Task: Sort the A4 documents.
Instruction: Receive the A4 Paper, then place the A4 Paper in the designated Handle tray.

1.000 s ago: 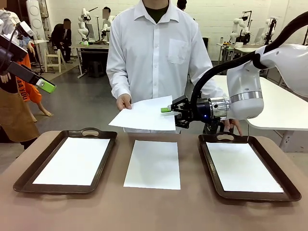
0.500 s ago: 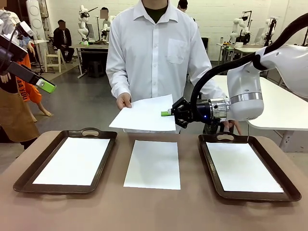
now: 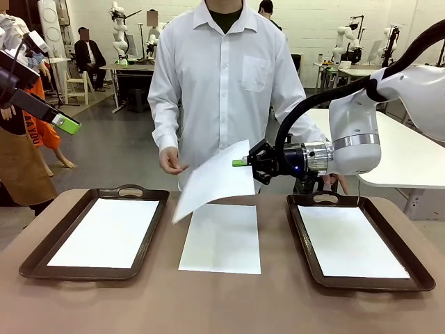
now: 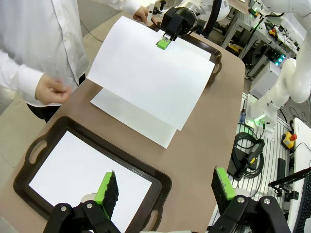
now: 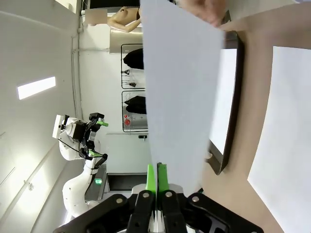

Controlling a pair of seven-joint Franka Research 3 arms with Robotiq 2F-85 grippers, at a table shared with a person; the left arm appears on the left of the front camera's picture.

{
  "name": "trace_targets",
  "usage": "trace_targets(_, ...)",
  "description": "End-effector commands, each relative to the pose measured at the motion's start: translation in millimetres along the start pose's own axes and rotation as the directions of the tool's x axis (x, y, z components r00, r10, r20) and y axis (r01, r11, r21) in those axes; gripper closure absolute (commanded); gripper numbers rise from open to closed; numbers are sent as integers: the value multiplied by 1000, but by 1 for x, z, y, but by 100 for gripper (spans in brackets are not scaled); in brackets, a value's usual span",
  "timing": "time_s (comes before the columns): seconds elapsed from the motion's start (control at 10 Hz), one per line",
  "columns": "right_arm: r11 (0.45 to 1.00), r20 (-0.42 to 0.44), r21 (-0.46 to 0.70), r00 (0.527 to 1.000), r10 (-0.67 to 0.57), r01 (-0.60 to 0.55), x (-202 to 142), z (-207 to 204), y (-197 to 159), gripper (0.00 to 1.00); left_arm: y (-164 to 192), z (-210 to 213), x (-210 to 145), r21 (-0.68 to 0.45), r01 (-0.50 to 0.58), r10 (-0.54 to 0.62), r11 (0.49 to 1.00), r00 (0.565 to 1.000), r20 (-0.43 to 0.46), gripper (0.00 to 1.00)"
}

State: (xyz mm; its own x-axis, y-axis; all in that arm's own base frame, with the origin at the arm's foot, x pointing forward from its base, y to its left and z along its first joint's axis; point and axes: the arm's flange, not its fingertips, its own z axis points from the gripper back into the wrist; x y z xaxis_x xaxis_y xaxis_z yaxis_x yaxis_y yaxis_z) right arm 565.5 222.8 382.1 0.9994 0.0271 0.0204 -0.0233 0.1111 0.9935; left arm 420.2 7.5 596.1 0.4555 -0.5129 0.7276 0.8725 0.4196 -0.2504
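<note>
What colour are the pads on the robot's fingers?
Bright green pads, best seen in the left wrist view.

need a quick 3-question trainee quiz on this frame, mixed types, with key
1. True or false: the right gripper is shut on the raised sheet.
2. The sheet in neither tray lies: A) on the table between the left tray and the right tray; B) on the floor; C) in the person's hand.
3. Fill in: the left gripper is ____.
Key: 1 true; 2 A; 3 open.
</note>
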Motion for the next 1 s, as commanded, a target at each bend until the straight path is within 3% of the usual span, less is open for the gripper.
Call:
trace_targets(0.0,1000,9,-8,1000,0,0,1,-1,-1,100,-1,1,0,1,4,-4,1000,1000,-3,0)
trace_targets(0.9,1000,9,-8,1000,0,0,1,-1,-1,100,-1,1,0,1,4,-4,1000,1000,-3,0)
